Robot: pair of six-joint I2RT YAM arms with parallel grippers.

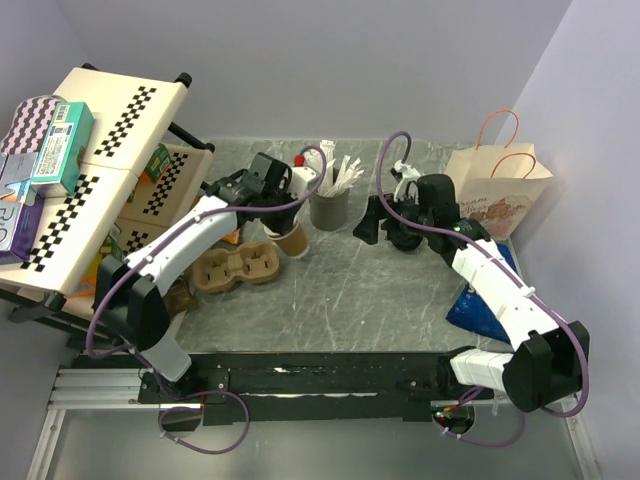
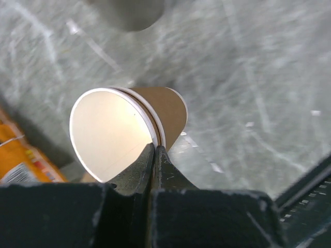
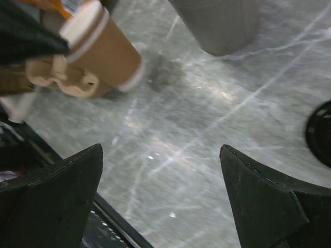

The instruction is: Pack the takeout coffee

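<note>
A brown kraft-paper takeout coffee cup (image 1: 292, 241) with a white inside (image 2: 111, 132) is tilted beside the right end of the cardboard cup carrier (image 1: 238, 268). My left gripper (image 2: 155, 150) is shut on its rim, one finger inside the wall and one outside. The rim shows a double white edge, as if two cups were nested. From the right wrist the same cup (image 3: 103, 51) leans over the carrier (image 3: 67, 80). My right gripper (image 3: 160, 170) stands open over bare table, holding nothing. A black lid (image 3: 319, 133) shows at that view's right edge.
A grey cup of white sticks (image 1: 329, 205) stands just behind the coffee cup. A paper bag with handles (image 1: 497, 185) is at the back right and a blue packet (image 1: 478, 305) lies under the right arm. A rack with boxes (image 1: 70, 170) fills the left side.
</note>
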